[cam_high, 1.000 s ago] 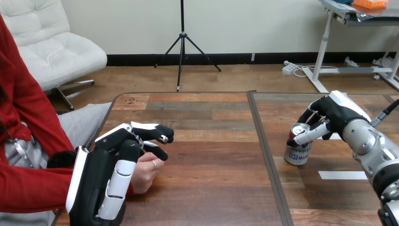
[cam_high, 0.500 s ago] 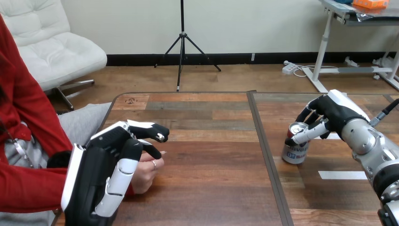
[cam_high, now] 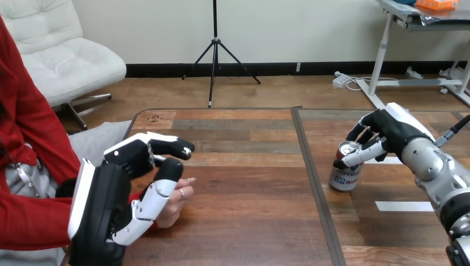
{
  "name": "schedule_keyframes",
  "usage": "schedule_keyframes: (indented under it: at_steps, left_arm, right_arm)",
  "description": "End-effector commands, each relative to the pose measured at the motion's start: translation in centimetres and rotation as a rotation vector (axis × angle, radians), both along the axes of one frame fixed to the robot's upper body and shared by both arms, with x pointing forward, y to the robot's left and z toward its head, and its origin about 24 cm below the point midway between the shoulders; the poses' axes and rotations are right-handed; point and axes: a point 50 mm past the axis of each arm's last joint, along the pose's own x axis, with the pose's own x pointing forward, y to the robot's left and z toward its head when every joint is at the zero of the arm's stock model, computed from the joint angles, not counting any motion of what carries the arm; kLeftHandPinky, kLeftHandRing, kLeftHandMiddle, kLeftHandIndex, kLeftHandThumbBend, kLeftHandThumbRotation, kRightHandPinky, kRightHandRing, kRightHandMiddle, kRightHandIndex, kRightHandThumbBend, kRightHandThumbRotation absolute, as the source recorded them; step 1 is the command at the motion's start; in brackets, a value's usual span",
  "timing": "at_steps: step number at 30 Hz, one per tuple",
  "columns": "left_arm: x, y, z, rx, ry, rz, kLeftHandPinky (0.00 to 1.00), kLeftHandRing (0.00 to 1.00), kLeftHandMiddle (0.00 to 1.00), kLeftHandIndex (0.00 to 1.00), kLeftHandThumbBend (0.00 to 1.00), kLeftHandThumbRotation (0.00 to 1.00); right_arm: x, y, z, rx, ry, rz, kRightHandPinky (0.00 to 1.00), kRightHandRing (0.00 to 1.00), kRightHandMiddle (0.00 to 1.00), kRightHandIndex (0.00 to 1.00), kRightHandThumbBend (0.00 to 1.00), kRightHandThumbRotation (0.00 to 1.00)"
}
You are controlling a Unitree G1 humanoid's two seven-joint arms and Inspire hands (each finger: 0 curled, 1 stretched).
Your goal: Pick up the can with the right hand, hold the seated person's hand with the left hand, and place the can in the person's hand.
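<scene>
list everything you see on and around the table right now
table: one, brown wood, two tops joined at a dark seam
can: one, silver with a blue and white label, right top near the seam
tape: two strips, white, right top, one partly behind the right arm
person's hand: one, at the table's left edge, behind the left hand
left hand: one, black and white, low at the view's left, over the person's hand
right hand: one, black and white, at the view's right, curled round the can's top
</scene>
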Motion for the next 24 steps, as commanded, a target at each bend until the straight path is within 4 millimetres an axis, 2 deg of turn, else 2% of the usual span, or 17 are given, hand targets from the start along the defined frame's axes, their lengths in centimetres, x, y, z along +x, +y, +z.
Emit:
schedule_keyframes:
  at_steps: [1, 6, 9, 14, 24]
  left_arm:
    - [1.2, 0.6, 1.2, 0.092, -0.055, 0.019, 0.49, 0.64, 0.64, 0.55, 0.57, 0.56]
    - [1.5, 1.2, 1.8, 0.239, -0.060, 0.067, 0.53, 0.66, 0.67, 0.60, 0.66, 0.54]
    - [1.6, 1.3, 1.9, 0.268, -0.062, 0.078, 0.54, 0.67, 0.68, 0.62, 0.70, 0.54]
    - [2.2, 2.1, 2.8, 0.440, -0.065, 0.105, 0.56, 0.70, 0.72, 0.68, 0.77, 0.53]
    - [3.4, 2.8, 3.6, 0.598, -0.053, 0.145, 0.55, 0.71, 0.75, 0.73, 0.91, 0.44]
  right_arm:
    - [2.2, 0.4, 5.7, 0.025, -0.196, 0.034, 0.34, 0.40, 0.45, 0.46, 0.80, 0.00]
    - [2.3, 0.3, 5.9, 0.014, -0.200, 0.037, 0.34, 0.41, 0.45, 0.46, 0.80, 0.00]
    - [2.3, 0.3, 6.0, 0.012, -0.201, 0.038, 0.35, 0.41, 0.46, 0.46, 0.81, 0.00]
    - [2.2, 0.1, 6.1, 0.008, -0.210, 0.049, 0.36, 0.42, 0.46, 0.46, 0.82, 0.00]
    - [2.0, -0.1, 5.9, 0.015, -0.213, 0.065, 0.36, 0.42, 0.45, 0.46, 0.82, 0.00]
